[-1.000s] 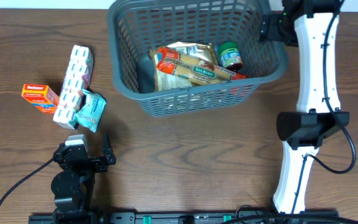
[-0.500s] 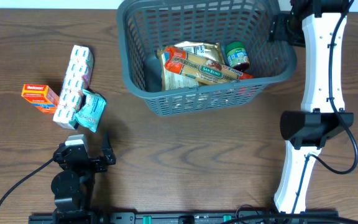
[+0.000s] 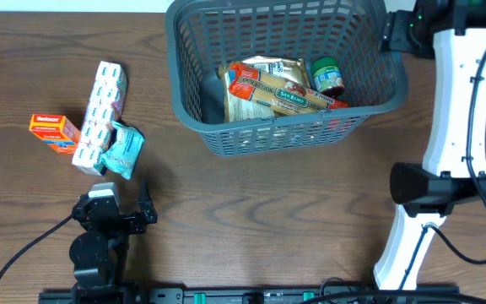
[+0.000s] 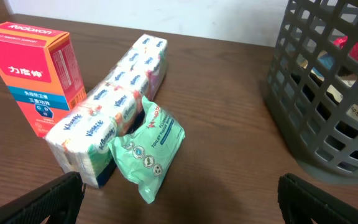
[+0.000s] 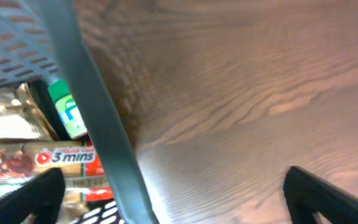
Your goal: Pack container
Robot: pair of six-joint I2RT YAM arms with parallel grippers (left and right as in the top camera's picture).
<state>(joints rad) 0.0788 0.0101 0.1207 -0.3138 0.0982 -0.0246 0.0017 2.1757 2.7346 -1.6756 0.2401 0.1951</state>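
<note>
The dark grey lattice basket (image 3: 184,76) stands at the back of the table. It holds a red-and-tan pasta box (image 3: 281,95), a crinkled bag (image 3: 264,72) and a green-lidded jar (image 3: 327,76). My right gripper (image 3: 392,34) is at the basket's right rim. In the right wrist view the rim (image 5: 104,124) runs between its wide-open fingers (image 5: 173,193), with the jar (image 5: 67,112) inside. My left gripper (image 3: 116,201) is open and empty (image 4: 179,196) near the front left, facing the loose items and the basket wall (image 4: 328,93).
Left of the basket lie an orange-red box (image 3: 54,131) (image 4: 39,68), a long white tissue pack (image 3: 99,105) (image 4: 114,118) and a green packet (image 3: 125,150) (image 4: 148,146), close together. The right arm's white links run down the table's right side.
The basket has slid to the right along with my right gripper at its rim. The left arm and the loose items have not moved.
</note>
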